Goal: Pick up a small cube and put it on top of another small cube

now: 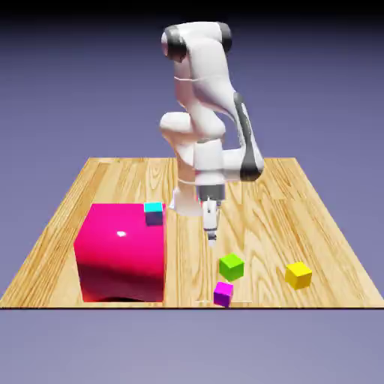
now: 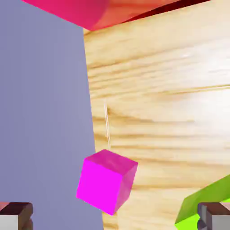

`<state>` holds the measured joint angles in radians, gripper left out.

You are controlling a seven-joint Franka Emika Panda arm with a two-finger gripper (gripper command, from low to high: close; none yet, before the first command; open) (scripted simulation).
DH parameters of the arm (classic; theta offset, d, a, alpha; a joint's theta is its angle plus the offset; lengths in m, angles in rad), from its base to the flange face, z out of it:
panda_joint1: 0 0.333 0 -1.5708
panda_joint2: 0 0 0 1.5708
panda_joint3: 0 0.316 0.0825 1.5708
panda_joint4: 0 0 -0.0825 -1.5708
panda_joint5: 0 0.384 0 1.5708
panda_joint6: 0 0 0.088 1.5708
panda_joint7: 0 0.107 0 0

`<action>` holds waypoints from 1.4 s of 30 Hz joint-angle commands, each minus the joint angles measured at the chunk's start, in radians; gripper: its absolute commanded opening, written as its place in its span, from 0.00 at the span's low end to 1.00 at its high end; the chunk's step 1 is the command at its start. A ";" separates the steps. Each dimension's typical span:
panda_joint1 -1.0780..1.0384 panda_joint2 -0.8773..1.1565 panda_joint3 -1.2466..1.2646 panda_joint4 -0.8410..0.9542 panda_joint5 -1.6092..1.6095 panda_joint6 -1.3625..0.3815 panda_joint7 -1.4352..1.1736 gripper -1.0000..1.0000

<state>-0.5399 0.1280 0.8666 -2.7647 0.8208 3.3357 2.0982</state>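
Outside first: the white robot arm (image 1: 206, 120) hangs its two-finger gripper (image 1: 211, 238) low over the wooden table (image 1: 277, 202), and the fingers (image 1: 211, 225) overlap so much from this angle that their spacing is hard to read. Nothing is between them. The small lime-green cube (image 1: 231, 266) sits on the table just below and to the exterior view's right of the fingertips, apart from them. The small magenta cube (image 1: 223, 293) lies just beside it, nearer the front edge. The small bright-yellow cube (image 1: 298, 274) rests well apart, toward the exterior view's right. A big pink cube (image 1: 121, 251) carries a cyan-topped blue cube (image 1: 154, 213) on its upper corner.

From the hand view, both grey fingertips (image 2: 15, 215) show only as cut-off corners at the bottom edge, spread wide and empty. The magenta cube (image 2: 107, 181) lies between them at the table's edge. The green cube (image 2: 204, 204) is cropped and partly hidden by the right tip. The pink cube (image 2: 85, 11) is cut off at the top.
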 commanded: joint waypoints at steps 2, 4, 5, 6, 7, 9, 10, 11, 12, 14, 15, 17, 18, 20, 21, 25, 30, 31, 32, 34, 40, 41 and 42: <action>-0.035 0.045 0.056 0.003 0.053 0.019 0.087 0.50; -0.071 0.090 0.111 0.006 0.105 0.038 0.174 0.50; -0.088 0.112 0.139 0.007 0.132 0.048 0.218 0.50; -0.106 0.134 0.167 0.009 0.158 0.057 0.261 0.50; -0.124 0.157 0.194 0.010 0.184 0.067 0.304 0.50; -0.159 0.201 0.250 0.013 0.237 0.086 0.391 0.50; -0.177 0.224 0.278 0.015 0.263 0.096 0.435 0.50; -0.194 0.245 0.305 0.016 0.289 0.105 0.477 0.50; -0.194 0.245 0.305 0.016 0.289 0.105 0.477 0.50; -0.165 0.318 0.264 0.038 0.252 0.156 0.475 0.50; -0.151 0.354 0.244 0.049 0.234 0.182 0.474 0.50; -0.122 0.426 0.204 0.071 0.198 0.233 0.473 0.50; -0.108 0.463 0.184 0.082 0.180 0.258 0.472 0.50; -0.079 0.535 0.144 0.104 0.144 0.309 0.470 0.50; -0.064 0.571 0.124 0.114 0.125 0.335 0.469 0.50; -0.047 0.615 0.099 0.128 0.104 0.366 0.468 0.00; -0.119 0.434 0.200 0.073 0.194 0.238 0.473 0.00; -0.133 0.398 0.220 0.062 0.212 0.213 0.473 0.00; -0.148 0.362 0.240 0.051 0.230 0.187 0.474 0.00; -0.177 0.289 0.280 0.029 0.267 0.136 0.476 0.00; -0.061 0.264 0.200 0.139 0.123 -0.094 0.269 0.00; -0.033 0.268 0.178 0.164 0.088 -0.136 0.225 0.00; -0.005 0.272 0.156 0.190 0.054 -0.177 0.182 0.00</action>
<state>-0.5454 0.4001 1.0223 -2.5750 0.8746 3.1595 2.2800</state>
